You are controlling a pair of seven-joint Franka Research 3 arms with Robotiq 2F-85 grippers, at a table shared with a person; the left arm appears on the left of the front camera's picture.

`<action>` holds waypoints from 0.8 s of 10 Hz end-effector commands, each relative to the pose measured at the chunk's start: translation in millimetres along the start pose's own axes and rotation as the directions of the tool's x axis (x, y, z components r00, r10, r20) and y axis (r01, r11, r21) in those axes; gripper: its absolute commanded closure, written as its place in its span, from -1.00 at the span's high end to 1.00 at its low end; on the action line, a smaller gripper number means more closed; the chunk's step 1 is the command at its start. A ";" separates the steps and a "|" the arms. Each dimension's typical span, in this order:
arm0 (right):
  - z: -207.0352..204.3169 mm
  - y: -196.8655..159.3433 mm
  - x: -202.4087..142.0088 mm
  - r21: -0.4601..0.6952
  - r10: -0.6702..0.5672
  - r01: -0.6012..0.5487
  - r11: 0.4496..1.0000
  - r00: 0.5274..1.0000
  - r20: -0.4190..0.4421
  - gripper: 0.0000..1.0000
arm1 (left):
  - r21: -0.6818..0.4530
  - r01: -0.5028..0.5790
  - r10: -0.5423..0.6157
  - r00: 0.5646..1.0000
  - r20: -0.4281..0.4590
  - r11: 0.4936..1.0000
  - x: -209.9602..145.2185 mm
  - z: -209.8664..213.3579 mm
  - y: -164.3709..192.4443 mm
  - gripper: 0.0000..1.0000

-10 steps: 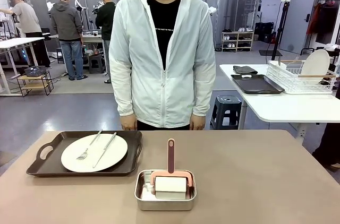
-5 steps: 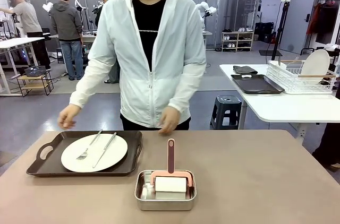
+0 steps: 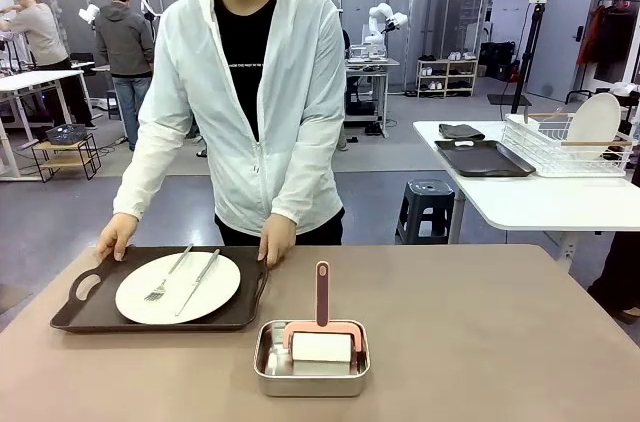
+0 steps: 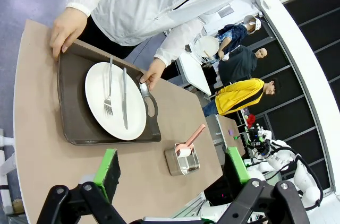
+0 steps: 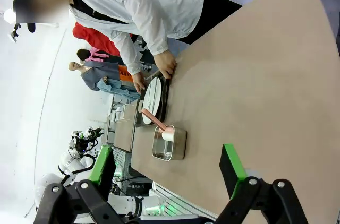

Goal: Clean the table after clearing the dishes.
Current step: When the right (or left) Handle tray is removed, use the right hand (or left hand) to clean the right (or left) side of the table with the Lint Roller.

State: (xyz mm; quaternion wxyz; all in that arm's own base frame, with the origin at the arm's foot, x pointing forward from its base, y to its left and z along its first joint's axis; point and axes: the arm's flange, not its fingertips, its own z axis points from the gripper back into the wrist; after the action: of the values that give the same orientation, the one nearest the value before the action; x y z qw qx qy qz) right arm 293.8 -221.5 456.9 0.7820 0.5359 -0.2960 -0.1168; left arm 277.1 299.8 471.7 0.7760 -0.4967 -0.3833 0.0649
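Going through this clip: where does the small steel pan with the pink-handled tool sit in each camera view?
Front view: the steel pan is at bottom centre, to the lower right of the white plate.
Left wrist view: the steel pan is in the lower middle, to the lower right of the white plate.
Right wrist view: the steel pan is left of centre, just below the white plate.
Shared landmark: the white plate with its fork and knife.

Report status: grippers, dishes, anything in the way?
Left gripper and right gripper open, empty. Plate, fork and knife on the tray, not yet cleared from the table. Person's hands grip both tray ends; steel pan stands nearer the robot.
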 end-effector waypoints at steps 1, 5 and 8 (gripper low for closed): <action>0.7 1.4 1.9 0.013 0.016 -0.016 1.000 1.000 -0.004 1.00 | -0.003 0.004 -0.004 1.000 0.004 1.000 0.6 2.6 -1.9 1.00; 0.7 1.4 1.9 0.013 0.016 -0.016 1.000 1.000 -0.004 1.00 | -0.003 0.004 -0.004 1.000 0.004 1.000 0.6 2.6 -1.9 1.00; 0.7 1.4 1.9 0.013 0.016 -0.016 1.000 1.000 -0.004 1.00 | -0.003 0.004 -0.004 1.000 0.004 1.000 0.6 2.6 -1.9 1.00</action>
State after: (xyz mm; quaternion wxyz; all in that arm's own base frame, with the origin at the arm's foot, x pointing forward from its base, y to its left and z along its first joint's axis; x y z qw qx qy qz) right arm 293.8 -221.5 456.9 0.7820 0.5359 -0.2960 -0.1168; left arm 277.1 299.8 471.7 0.7760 -0.4967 -0.3833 0.0649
